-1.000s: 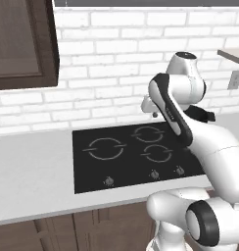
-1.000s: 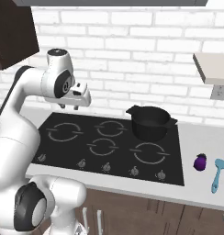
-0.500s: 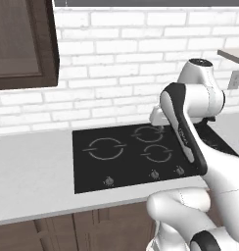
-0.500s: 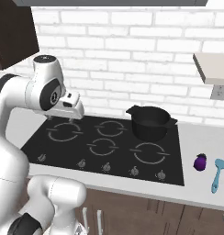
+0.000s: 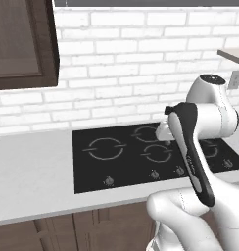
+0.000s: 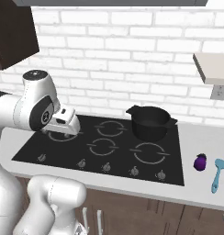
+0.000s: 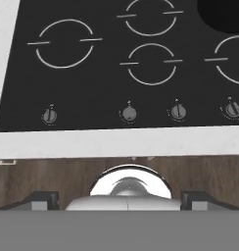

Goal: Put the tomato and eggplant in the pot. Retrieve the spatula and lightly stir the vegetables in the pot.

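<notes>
Pot [image 6: 150,122], black and squat, stands on the back right burner of the cooktop [image 6: 109,151] in the right base view, and its dark edge fills the top right corner of the hand view. On the white counter [image 6: 203,176] to the right of the cooktop lie the purple eggplant [image 6: 200,162] and, just beside it, the light-blue spatula [image 6: 217,173]; the two are apart from each other and well away from the pot. The gripper [image 7: 119,200] has its jaws spread wide, the two dark tips far apart at the bottom of the hand view, with nothing between them; it hangs over the front edge of the counter, looking down on the knobs [image 7: 129,113]. Compared with a second ago the hand has drawn straight back toward the robot's base and come lower, and the jaws have stayed wide open.
</notes>
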Motion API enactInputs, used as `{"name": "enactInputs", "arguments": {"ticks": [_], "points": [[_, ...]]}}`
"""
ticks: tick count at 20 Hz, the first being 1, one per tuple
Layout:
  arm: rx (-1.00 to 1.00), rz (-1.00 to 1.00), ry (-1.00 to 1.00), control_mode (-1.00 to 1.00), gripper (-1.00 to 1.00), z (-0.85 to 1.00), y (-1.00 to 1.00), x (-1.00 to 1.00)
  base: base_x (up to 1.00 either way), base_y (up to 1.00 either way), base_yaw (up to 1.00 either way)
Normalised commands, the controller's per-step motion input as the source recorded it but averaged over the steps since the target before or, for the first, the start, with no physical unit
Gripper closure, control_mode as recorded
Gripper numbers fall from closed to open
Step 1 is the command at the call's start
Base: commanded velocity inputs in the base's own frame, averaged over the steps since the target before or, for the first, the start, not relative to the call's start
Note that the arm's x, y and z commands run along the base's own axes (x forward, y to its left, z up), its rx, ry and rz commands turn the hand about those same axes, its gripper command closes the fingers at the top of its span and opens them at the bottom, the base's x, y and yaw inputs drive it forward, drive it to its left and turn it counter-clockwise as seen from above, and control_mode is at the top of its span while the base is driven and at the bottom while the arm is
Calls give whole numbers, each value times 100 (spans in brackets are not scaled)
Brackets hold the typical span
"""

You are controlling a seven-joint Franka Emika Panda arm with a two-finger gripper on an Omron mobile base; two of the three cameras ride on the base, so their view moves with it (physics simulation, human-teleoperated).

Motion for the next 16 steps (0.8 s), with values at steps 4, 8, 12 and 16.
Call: {"name": "enactInputs", "arguments": {"ticks": [4,8,12,16], "points": [[0,-5,0,-100,-100,-1,-10,-13,0,0,0],[0,-6,0,-100,-100,0,-31,-16,0,0,0],[0,-3,0,-100,-100,0,-32,-6,0,0,0],[-1,0,-9,-100,-100,7,-2,3,0,0,0]]}}
